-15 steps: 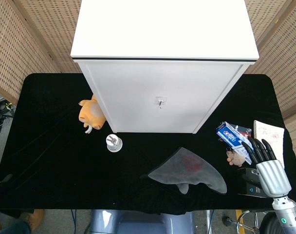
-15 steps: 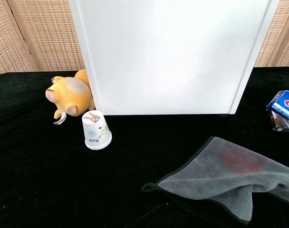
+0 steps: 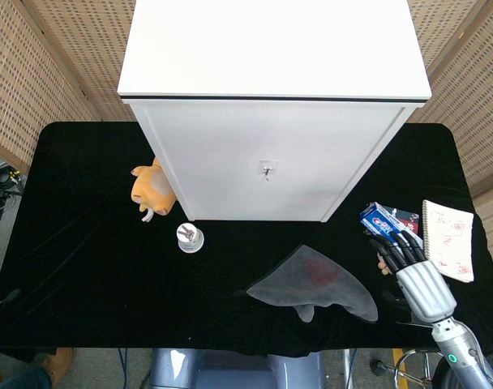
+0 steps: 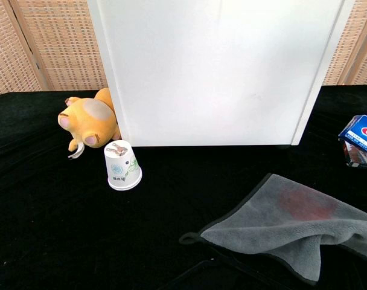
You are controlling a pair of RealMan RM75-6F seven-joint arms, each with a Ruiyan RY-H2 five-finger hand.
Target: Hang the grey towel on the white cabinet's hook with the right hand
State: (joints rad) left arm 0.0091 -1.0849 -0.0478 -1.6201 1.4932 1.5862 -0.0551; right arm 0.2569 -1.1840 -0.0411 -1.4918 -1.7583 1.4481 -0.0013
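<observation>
The grey towel (image 3: pixel 311 284) (image 4: pixel 292 220) lies crumpled on the black table in front of the white cabinet (image 3: pixel 271 121) (image 4: pixel 220 66), with a reddish patch on it and a small loop at its left corner. The hook (image 3: pixel 266 170) sits in the middle of the cabinet's front face. My right hand (image 3: pixel 413 271) hovers at the table's right front, just right of the towel, fingers partly curled and close together, holding nothing. It does not show in the chest view. My left hand is out of both views.
A toothpaste box (image 3: pixel 388 223) (image 4: pixel 360 138) and a notepad (image 3: pixel 449 239) lie right of the cabinet. A small object (image 3: pixel 384 263) lies by my right hand. An orange plush toy (image 3: pixel 149 188) (image 4: pixel 87 121) and an overturned paper cup (image 3: pixel 190 237) (image 4: pixel 122 165) sit at the cabinet's left front.
My right hand has moved left and a little forward, closer to the towel's right edge. The towel and other objects have not moved.
</observation>
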